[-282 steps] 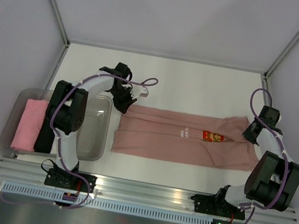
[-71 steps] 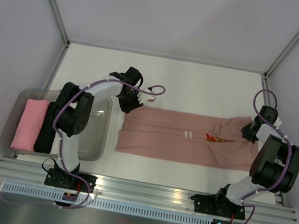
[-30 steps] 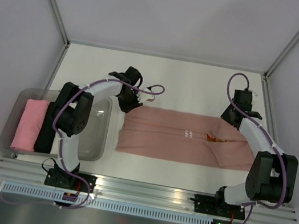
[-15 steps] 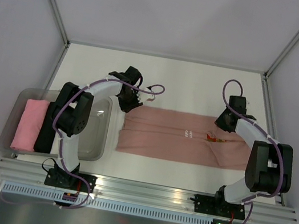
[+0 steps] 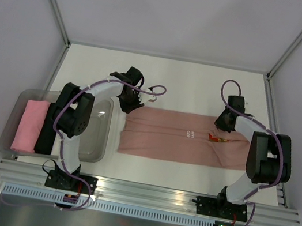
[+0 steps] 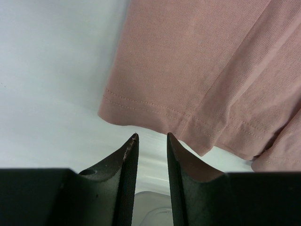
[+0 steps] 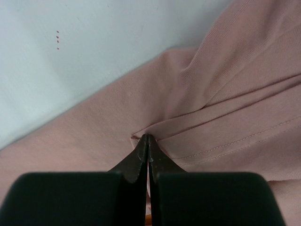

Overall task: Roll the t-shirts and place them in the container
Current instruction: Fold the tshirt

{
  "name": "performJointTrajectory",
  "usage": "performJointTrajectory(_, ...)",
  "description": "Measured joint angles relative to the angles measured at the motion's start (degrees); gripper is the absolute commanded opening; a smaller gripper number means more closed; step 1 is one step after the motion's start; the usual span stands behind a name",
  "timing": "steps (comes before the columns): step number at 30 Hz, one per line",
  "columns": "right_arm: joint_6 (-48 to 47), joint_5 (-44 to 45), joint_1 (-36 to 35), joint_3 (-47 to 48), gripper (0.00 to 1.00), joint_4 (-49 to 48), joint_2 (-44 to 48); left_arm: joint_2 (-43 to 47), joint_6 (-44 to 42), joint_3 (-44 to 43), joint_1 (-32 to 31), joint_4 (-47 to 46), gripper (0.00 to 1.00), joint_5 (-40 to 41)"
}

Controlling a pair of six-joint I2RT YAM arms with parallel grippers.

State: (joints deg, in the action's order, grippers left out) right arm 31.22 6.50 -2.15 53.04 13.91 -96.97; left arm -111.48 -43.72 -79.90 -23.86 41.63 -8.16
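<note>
Right wrist: right fingers closed, tips on t-shirt fold; left fingers slightly parted, empty.

The dusty-rose cloth t-shirt lies flat in the middle of the white counter, stretched from 9 to 3 o'clock. Just beside its 9 o'clock end sits a grey plastic bin. In the bin, a rolled pink cloth bundle lies at 9 o'clock of a black folded item. The left jaws sit just off the shirt's 10 o'clock corner, and the right jaws are on its 1 o'clock edge.
</note>
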Motion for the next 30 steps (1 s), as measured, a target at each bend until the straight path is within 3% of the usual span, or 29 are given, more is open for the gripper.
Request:
performJointTrajectory(7, -1.3, 3.3, 0.4, 3.4, 0.0, 6.8, 4.1, 0.0, 0.0, 0.0, 0.0, 0.0, 0.36, 0.4)
performJointTrajectory(13, -0.8, 4.2, 10.3, 3.5, 0.0, 5.9, 12.2, 0.0, 0.4, 0.0, 0.0, 0.0, 0.36, 0.4)
performJointTrajectory(16, -0.5, 4.8, 14.4, 1.6, 0.0, 4.6, 10.8, 0.0, 0.4, 0.0, 0.0, 0.0, 0.36, 0.4)
performJointTrajectory(22, 0.5, 4.2, 15.0, -2.7, 0.0, 3.5, 2.9, 0.0, 0.5, 0.0, 0.1, 0.0, 0.36, 0.4)
performJointTrajectory(30, 0.6, 4.2, 16.0, -2.0, 0.0, 3.6, 3.5, 0.0, 0.8, -0.1, 0.4, 0.0, 0.36, 0.4)
